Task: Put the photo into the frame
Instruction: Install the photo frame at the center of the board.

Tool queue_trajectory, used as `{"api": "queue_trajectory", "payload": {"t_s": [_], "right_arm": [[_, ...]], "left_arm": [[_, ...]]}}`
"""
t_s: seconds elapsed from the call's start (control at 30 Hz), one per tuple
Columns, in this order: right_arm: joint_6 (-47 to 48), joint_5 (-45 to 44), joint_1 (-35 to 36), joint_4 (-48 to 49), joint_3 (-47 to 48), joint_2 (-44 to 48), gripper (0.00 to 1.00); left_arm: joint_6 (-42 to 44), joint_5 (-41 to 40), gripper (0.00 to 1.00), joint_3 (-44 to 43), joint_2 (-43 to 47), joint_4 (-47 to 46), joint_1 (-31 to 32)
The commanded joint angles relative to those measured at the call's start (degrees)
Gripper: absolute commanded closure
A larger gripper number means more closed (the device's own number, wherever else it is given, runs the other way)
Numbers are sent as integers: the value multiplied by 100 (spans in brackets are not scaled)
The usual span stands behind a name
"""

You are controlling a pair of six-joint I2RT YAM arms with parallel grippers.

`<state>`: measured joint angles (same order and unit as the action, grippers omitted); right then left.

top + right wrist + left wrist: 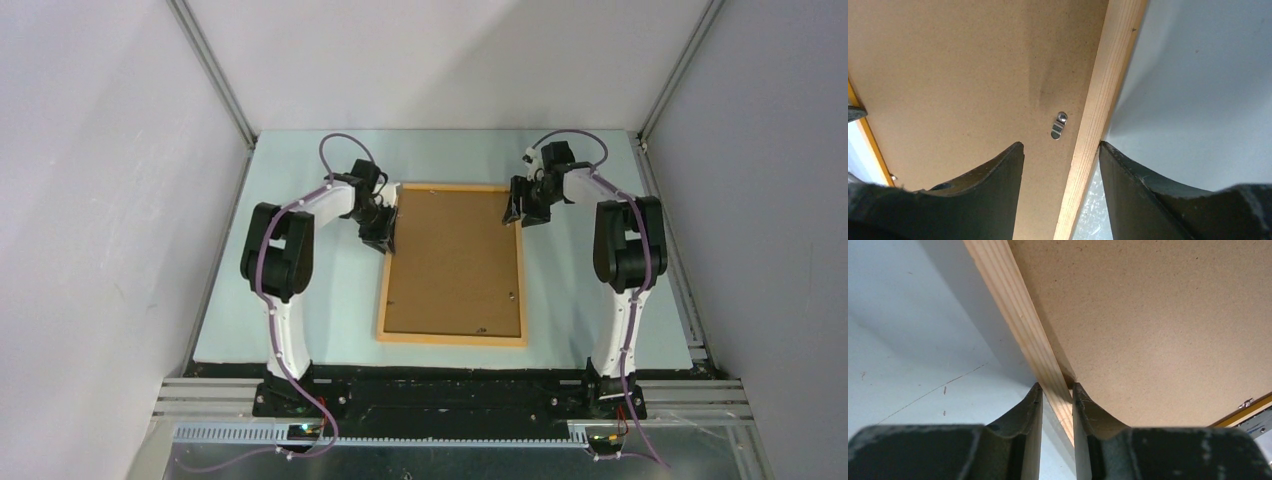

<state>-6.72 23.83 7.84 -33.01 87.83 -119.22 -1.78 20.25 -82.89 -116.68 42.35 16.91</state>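
The light-orange wooden frame [452, 340] lies back-up in the middle of the table, with a brown backing board [455, 260] filling it. My left gripper [385, 235] is at the frame's far left rail. In the left wrist view its jaws [1056, 390] are pinched on that rail [1018, 315], one finger on each side. My right gripper [522, 212] is at the far right rail. Its jaws [1060, 147] stand open astride the rail [1105, 100], the inner finger over the backing board [958, 75]. The photo is out of view.
A small metal turn clip [1059, 125] sits on the backing board beside the right rail. The pale table [330, 290] is walled in by white panels, with aluminium posts at the back corners. Both arm bases stand at the near edge.
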Motion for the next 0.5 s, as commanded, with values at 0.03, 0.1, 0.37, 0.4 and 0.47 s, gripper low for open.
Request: {"api": "queue_trajectory", "payload": {"t_s": [0.03,0.1,0.37,0.4,0.47], "right_arm": [[165,-482,195,-223,366,-140,40],[178,-612,253,-235,372,-157,41],[146,-944,400,-322,612,-420,46],[150,-974,410,-321,612,-440,47],[149,-1055,431,-308,624,-464,48]], "left_arm": [[6,412,100,220,251,154,86],[6,430,100,247,278,145,85],[2,487,100,262,307,130,86],[2,499,100,259,309,132,90],[-4,512,100,259,308,128,90]]}}
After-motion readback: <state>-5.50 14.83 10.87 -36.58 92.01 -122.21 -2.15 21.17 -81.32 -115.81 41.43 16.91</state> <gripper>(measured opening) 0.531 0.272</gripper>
